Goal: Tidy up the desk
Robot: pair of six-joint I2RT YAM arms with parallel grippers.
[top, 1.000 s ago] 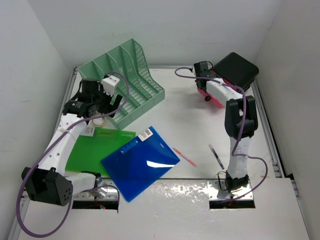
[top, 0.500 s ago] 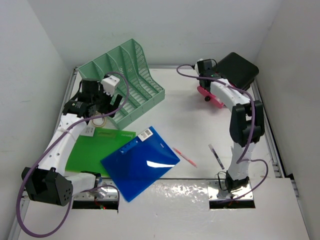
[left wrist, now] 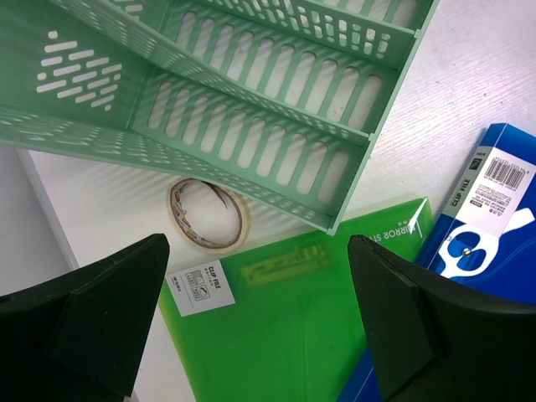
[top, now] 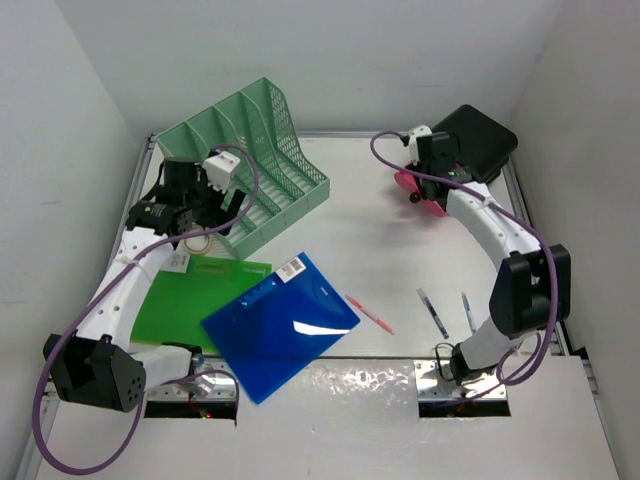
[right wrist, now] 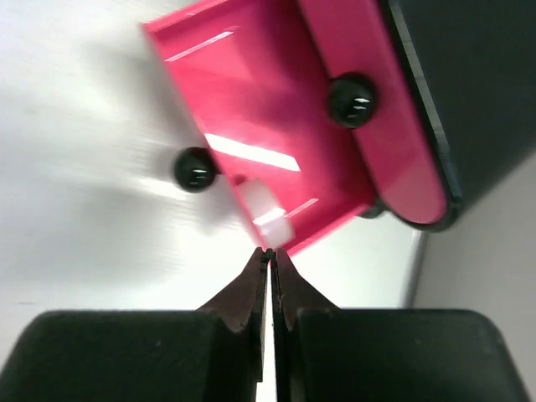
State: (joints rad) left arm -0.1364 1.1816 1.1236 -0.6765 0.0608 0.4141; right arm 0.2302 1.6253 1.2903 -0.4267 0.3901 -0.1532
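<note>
At the pink drawer (right wrist: pixel 251 109) lip the right tool (right wrist: pixel 270 251) is pressed shut (pusher, presumably); left tool (left wrist: pixel 254 243) is spread over tape roll (left wrist: pixel 176 213).

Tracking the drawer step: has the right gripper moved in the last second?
Yes. In the top view the right gripper moved rightward, toward the black drawer box, which stayed put.

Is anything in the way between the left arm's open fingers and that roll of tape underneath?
Nothing visible lies between the left fingers and the tape roll, flat on the desk. The mint-green file rack's edge crowds one side and the green clip file the other.
</note>
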